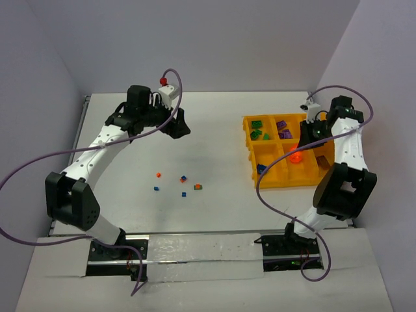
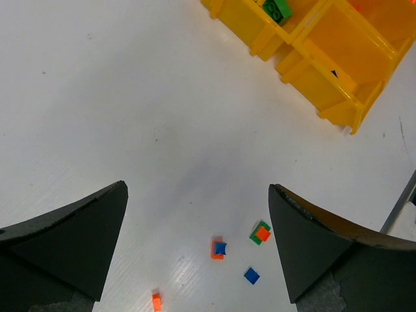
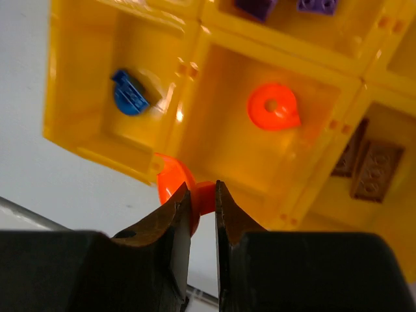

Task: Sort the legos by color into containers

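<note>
The right claw (image 3: 203, 194) is almost closed on the rim of an orange round dish (image 3: 170, 183), just over the near wall of the yellow tray (image 3: 78, 52). The dish is round, without a long axis, and most of it sticks out beside the fingers. A second orange dish (image 3: 273, 107) lies flat in the tray. The left claw (image 2: 196, 188) is wide open and empty over the desk (image 2: 130, 97), well apart from the tray, with small loose bits (image 2: 219, 248) beneath it.

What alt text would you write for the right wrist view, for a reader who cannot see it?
Fingers of the right gripper pinch an orange round piece at the edge of the yellow tray. Separate compartments hold a second orange piece, a blue brick and brown bricks.
</note>
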